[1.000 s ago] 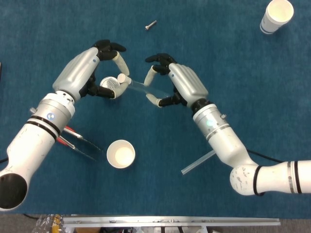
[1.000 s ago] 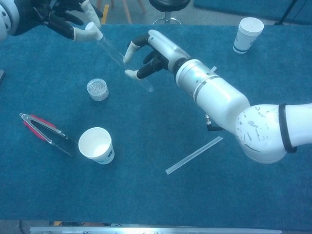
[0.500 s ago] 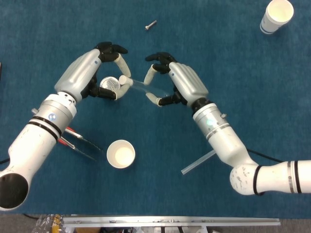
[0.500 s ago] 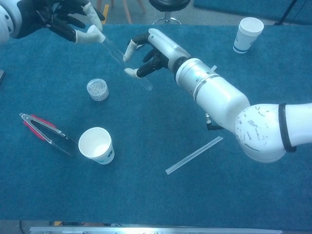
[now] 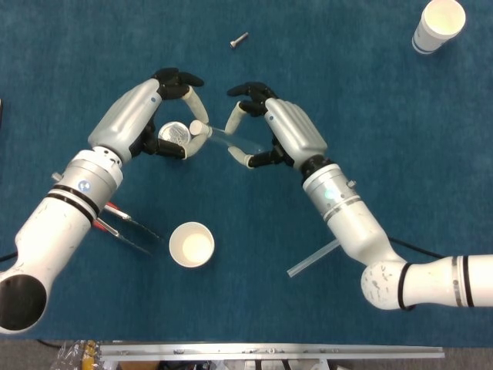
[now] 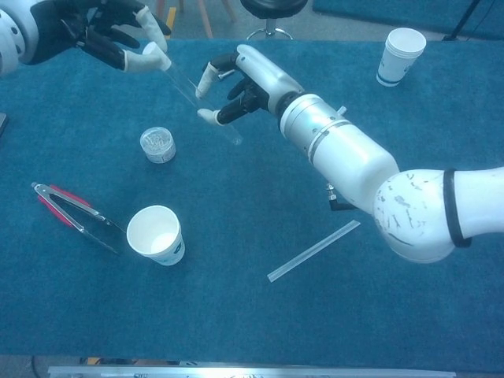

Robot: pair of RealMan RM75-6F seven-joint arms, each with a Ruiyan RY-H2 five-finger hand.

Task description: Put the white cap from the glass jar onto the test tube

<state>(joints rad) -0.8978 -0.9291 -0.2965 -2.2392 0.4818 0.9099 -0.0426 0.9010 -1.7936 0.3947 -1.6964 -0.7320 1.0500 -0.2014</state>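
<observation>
My right hand pinches a clear test tube and holds it tilted above the table. The tube's upper end points at my left hand. That hand pinches a small white cap right at the tube's mouth. I cannot tell whether the cap is seated on the tube. The glass jar stands on the blue cloth below the left hand, partly hidden by its fingers in the head view.
A paper cup stands near the front, with red-handled tongs to its left. A clear rod lies front right. Another paper cup stands far right, and a screw lies at the back.
Both hands have crept slightly toward each other with the tube and cap still held. The tube's mouth and the cap have stayed together.
</observation>
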